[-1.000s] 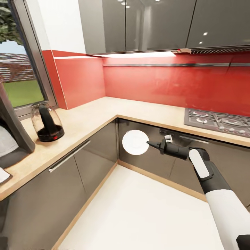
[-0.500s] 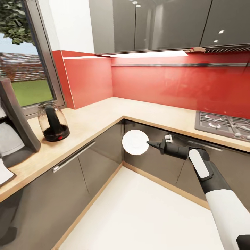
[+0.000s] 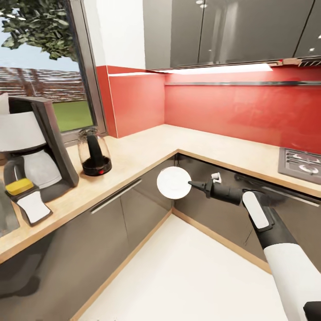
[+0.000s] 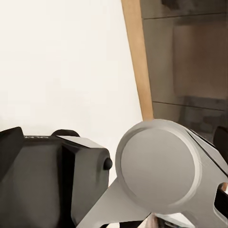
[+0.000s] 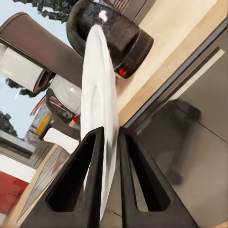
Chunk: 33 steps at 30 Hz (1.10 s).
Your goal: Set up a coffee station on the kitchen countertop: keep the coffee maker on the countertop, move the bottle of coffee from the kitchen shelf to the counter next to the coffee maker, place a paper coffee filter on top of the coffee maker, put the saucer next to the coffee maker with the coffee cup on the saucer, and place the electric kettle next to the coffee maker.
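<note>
white saucer (image 3: 173,183), light wood-grain countertop (image 3: 147,154), red backsplash (image 3: 240,109).

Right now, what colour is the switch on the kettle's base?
Red, a small dot on the black base of the electric kettle; the right wrist view shows it best.

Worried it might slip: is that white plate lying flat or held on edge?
On edge. The right gripper pinches the saucer by its rim, its face upright.

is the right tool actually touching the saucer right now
Touching: the right wrist view shows the right tool with both fingers pressed against the saucer rim.
</note>
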Motion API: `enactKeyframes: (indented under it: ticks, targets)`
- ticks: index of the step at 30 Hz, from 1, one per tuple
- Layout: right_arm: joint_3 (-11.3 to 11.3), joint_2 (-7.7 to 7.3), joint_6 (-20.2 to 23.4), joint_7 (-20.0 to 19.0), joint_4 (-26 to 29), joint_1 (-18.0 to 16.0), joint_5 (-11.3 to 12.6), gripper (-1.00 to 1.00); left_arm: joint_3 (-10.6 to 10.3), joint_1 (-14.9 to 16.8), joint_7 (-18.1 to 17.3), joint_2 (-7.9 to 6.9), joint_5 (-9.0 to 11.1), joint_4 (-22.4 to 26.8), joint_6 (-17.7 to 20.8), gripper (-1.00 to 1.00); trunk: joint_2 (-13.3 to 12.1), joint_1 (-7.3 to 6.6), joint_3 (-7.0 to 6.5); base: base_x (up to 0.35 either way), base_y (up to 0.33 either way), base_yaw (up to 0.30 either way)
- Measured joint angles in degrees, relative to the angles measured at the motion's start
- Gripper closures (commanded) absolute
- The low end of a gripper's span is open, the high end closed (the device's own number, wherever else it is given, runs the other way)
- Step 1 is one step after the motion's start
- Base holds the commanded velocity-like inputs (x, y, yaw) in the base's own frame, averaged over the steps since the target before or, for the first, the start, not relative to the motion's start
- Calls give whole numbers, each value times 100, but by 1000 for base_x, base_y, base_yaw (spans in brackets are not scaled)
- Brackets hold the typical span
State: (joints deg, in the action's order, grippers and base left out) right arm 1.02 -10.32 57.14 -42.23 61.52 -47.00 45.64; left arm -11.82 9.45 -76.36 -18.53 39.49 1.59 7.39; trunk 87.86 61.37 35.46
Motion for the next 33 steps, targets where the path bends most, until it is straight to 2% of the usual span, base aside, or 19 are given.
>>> enactKeyframes:
  ticks: [33]
  targets:
    - [0,0,0,9,1,1,1,100,-6,0,0,0,0,0,0,-100,0,0,0,0,0,270]
